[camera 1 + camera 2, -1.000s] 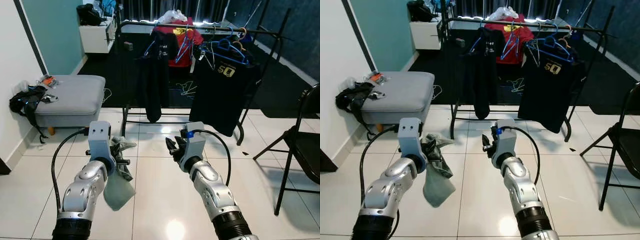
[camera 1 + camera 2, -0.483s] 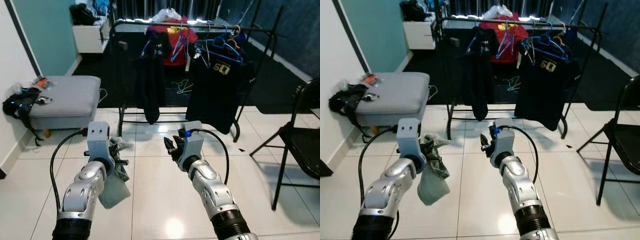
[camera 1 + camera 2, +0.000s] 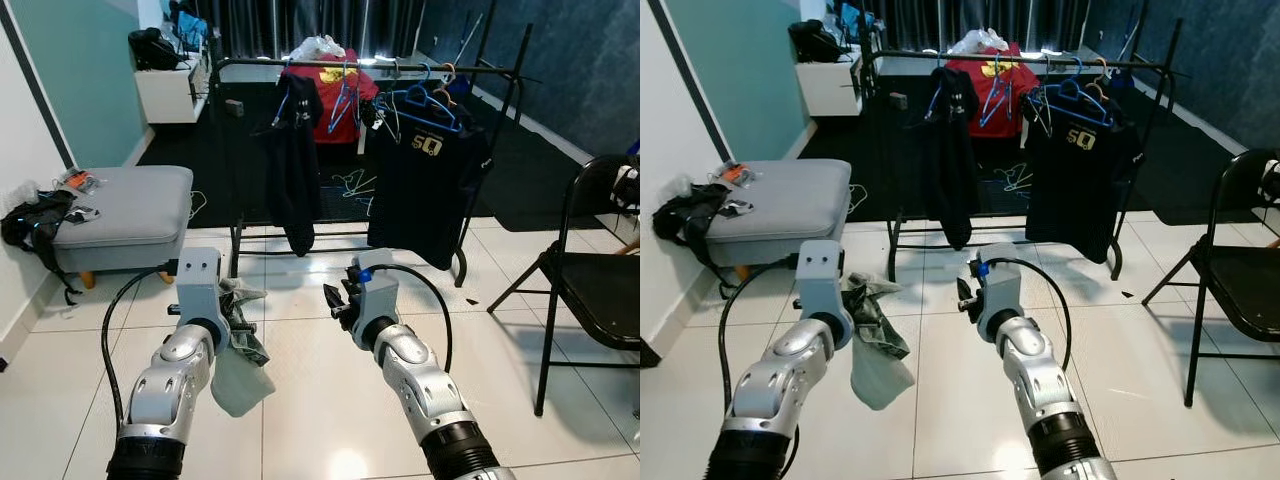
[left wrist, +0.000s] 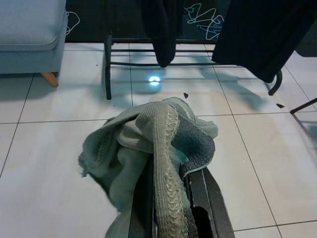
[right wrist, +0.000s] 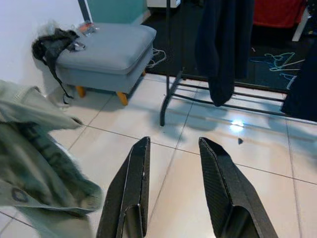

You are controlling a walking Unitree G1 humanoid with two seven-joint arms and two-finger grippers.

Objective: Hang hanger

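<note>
The left pincer (image 4: 171,198) is clamped on a bunched grey-green garment (image 3: 238,350), held above the white tiled floor (image 3: 320,400). The right pincer (image 5: 173,188) has its fingers apart, gripping nothing, raised beside the left. Ahead stands a black clothes rack (image 3: 360,64) carrying dark garments and several blue hangers (image 3: 425,95), with a red garment behind it. A grey ottoman (image 3: 120,215) sits to the left; a black folding chair (image 3: 590,290) stands to the right.

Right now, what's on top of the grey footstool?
A black bag droops over the far-left end of the footstool, with small orange and dark items beside it. What lies beneath the bag is hidden.
</note>
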